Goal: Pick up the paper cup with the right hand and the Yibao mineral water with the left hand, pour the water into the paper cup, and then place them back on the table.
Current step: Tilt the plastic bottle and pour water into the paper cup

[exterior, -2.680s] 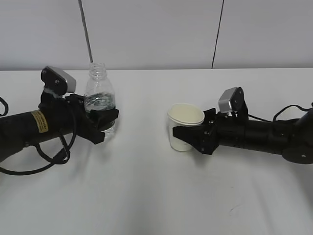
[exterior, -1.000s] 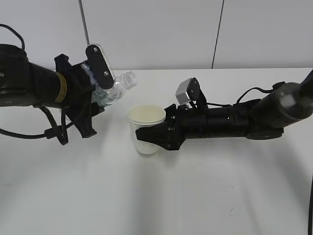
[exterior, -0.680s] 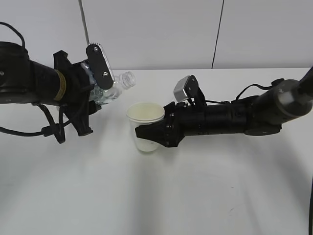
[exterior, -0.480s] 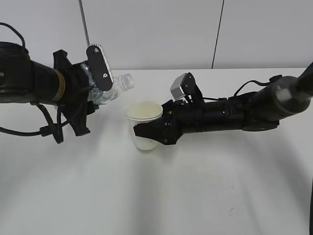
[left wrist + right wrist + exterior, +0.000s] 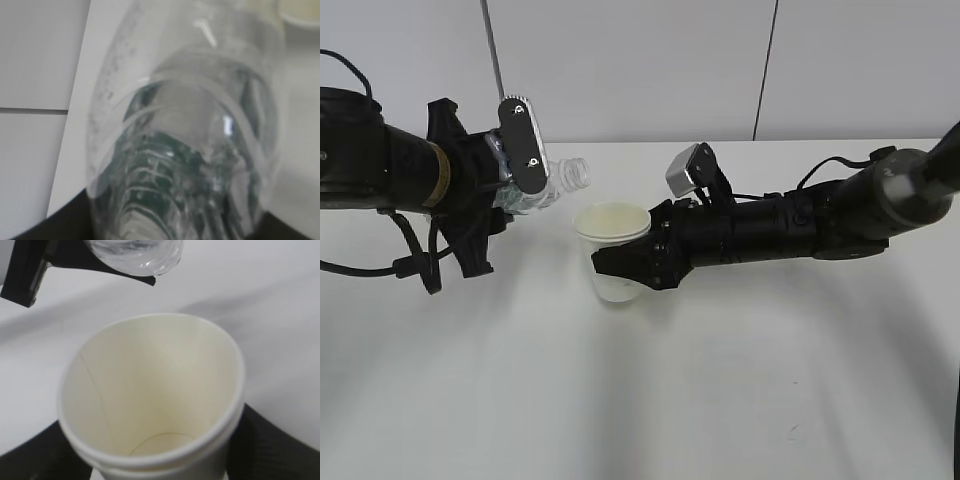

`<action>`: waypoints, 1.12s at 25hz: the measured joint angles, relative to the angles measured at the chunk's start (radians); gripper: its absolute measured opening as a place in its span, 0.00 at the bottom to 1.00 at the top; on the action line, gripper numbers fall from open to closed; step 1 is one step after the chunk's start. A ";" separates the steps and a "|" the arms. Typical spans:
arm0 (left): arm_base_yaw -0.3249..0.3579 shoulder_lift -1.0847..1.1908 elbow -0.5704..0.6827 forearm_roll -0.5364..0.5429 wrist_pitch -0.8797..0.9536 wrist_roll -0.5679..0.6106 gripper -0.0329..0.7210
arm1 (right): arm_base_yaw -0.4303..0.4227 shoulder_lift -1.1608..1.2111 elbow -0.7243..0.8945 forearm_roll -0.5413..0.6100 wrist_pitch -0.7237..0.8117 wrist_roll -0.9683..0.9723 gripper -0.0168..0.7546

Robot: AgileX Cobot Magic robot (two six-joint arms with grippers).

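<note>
Yibao mineral water [image 5: 542,184] gripped tilted by left hand [image 5: 505,190]; paper cup [image 5: 614,250] clasped by right hand [image 5: 630,266], seemingly lifted off table [image 5: 640,400]

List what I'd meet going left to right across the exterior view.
left hand → Yibao mineral water, tilted with its mouth toward the cup → paper cup → right hand gripping the cup, its arm running off right.
</note>
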 joint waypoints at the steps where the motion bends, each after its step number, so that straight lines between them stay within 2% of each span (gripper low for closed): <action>1: 0.000 0.000 0.000 0.009 0.002 0.000 0.49 | 0.000 0.000 -0.005 -0.003 0.000 0.005 0.71; 17: -0.034 0.000 0.000 0.089 0.062 0.001 0.49 | 0.002 0.000 -0.040 -0.121 0.001 0.115 0.71; 28: -0.037 0.000 0.000 0.154 0.079 0.001 0.49 | 0.002 0.000 -0.040 -0.135 0.001 0.138 0.71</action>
